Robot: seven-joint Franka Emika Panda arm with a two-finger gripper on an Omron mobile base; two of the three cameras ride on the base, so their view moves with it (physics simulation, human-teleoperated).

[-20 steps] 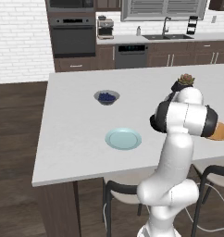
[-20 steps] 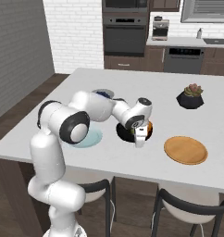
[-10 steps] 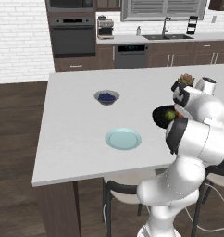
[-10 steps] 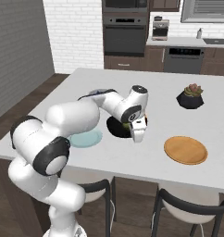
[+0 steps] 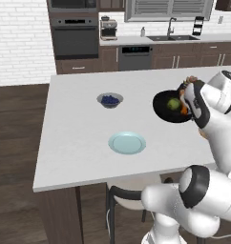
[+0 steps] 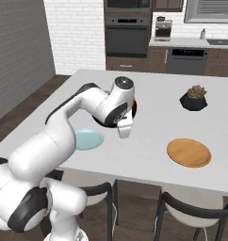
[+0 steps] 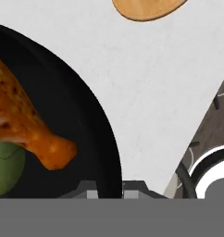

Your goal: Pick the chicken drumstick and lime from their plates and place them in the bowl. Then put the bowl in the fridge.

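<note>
My gripper [image 7: 111,187] is shut on the rim of the glossy black bowl [image 7: 88,115] and holds it a little above the counter. Inside the bowl lie the orange-brown chicken drumstick [image 7: 21,118] and the dull-green lime [image 7: 5,169], touching each other. From the left base view the bowl [image 5: 166,108] hangs beside my hand with the lime [image 5: 173,104] and the drumstick [image 5: 184,110] in it. The pale blue-green plate [image 5: 127,143] and the tan wood plate [image 6: 189,152] lie bare on the counter. The fridge is out of view.
A small grey bowl of blueberries [image 5: 110,99] stands mid-counter. A black pot with a succulent [image 6: 193,99] sits behind the wood plate. Stools [image 6: 196,212] stand under the counter's near edge. Ovens and cabinets line the far wall.
My arm has swung its elbow round and the bowl, first hidden behind the arm in the left base view, has come up off the counter with the food in it.
</note>
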